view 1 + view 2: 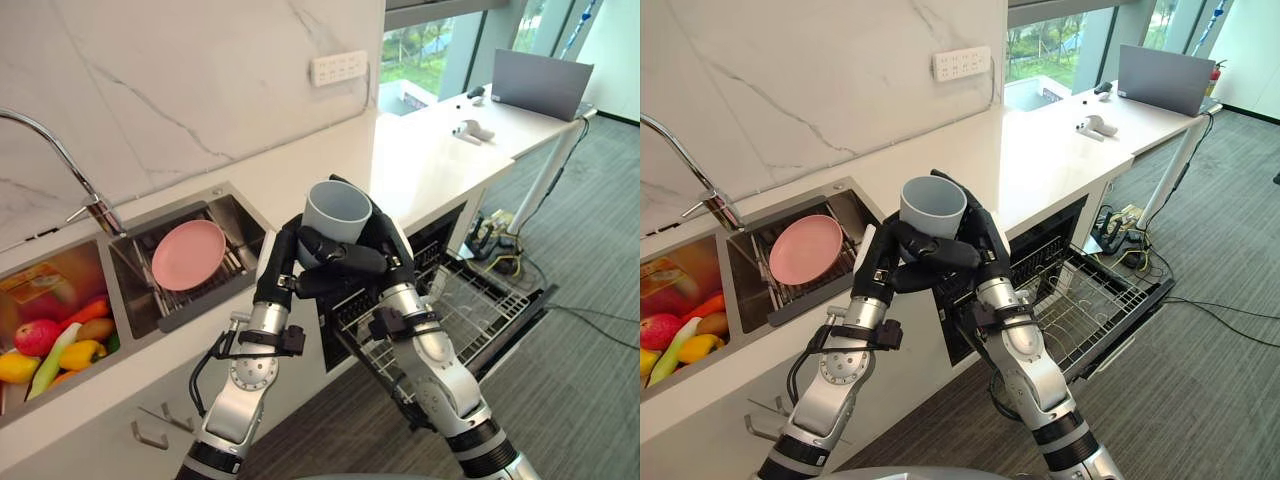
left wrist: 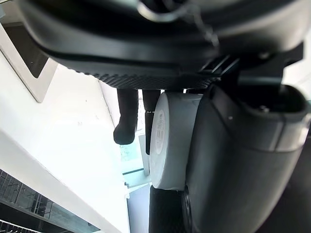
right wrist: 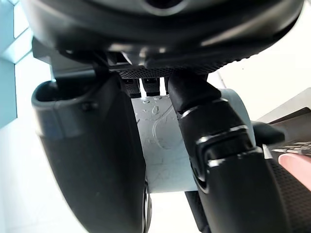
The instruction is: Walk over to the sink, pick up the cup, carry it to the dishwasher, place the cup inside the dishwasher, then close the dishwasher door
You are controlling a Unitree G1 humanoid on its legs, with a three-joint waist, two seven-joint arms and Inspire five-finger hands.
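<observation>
A pale grey-blue cup (image 1: 338, 210) is held upright, mouth up, in front of the counter edge and above the near end of the open dishwasher (image 1: 515, 325). My left hand (image 1: 290, 262) comes up from the lower left, with its fingers curled behind the cup. From the lower right, my right hand (image 1: 388, 245) wraps the cup's far side. The cup's wall (image 2: 167, 141) lies against the left palm in the left wrist view. In the right wrist view the cup (image 3: 163, 155) sits between thumb and fingers (image 3: 214, 136). The dishwasher's door is down and its wire rack (image 1: 455, 305) is pulled out.
The sink (image 1: 240, 215) to the left holds a pink plate (image 1: 188, 253) on a drainer, with a faucet (image 1: 60, 160) behind it. Fruit (image 1: 50, 345) fills the far-left basin. A laptop (image 1: 540, 85) stands on the counter at the far right. Grey floor lies beyond the dishwasher.
</observation>
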